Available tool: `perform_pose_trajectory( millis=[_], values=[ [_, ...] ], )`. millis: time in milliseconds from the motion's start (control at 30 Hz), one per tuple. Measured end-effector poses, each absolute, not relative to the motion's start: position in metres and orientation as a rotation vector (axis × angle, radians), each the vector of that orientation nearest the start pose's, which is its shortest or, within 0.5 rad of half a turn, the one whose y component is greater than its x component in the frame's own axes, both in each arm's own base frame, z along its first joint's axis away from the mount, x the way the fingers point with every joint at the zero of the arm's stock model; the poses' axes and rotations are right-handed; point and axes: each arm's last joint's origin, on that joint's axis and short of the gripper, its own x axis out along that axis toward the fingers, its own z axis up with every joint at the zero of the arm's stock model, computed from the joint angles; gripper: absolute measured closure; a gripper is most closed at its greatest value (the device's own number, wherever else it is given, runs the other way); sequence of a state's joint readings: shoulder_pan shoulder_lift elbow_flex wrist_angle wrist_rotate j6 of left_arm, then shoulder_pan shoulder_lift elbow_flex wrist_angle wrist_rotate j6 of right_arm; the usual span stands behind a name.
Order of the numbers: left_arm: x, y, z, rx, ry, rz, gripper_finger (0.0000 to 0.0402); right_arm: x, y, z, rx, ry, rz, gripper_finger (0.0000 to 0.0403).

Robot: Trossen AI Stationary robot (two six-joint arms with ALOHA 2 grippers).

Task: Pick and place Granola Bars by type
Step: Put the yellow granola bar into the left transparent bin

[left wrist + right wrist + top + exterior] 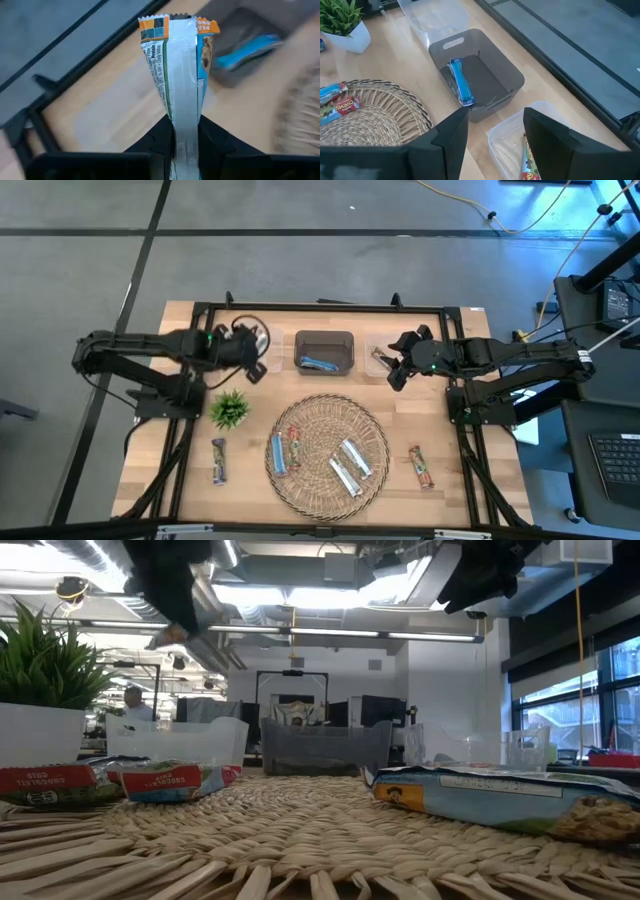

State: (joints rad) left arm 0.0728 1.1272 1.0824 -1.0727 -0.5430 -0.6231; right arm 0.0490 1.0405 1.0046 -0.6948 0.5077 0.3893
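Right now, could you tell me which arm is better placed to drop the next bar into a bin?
The left. Its pincer is shut on a silvery-white bar, raised beside the clear bin and the grey bin. The right pincer is open and empty, over the other clear bin, which holds a bar.

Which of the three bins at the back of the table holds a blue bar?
The dark grey bin in the middle: a blue bar lies inside. The bins beside it are clear plastic.

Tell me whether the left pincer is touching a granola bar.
Touching. The left wrist view shows the left pincer shut on a silvery-white granola bar, its wrapper pinched between both fingers.
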Motion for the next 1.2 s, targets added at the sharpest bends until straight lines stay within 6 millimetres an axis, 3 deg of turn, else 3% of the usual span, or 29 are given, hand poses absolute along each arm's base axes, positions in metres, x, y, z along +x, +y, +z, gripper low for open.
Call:
perform_pose_trajectory(
  millis=[267,533,933,1200],
  values=[
    [0.195,0.075,0.271,-0.301,1.117,0.911,0.0346,0.206,-0.005,0.325,0.174,0.549,-0.579,0.0209],
    [0.209,0.106,0.231,-0.284,1.214,0.915,0.0344,0.207,-0.004,0.326,0.178,0.535,-0.578,0.0209],
    [0.234,0.121,0.183,-0.173,1.439,0.67,0.0343,0.207,-0.004,0.326,0.178,0.536,-0.578,0.0209],
    [0.238,0.122,0.171,-0.148,1.501,0.642,0.0343,0.207,-0.005,0.326,0.174,0.538,-0.577,0.0209]
  ],
)
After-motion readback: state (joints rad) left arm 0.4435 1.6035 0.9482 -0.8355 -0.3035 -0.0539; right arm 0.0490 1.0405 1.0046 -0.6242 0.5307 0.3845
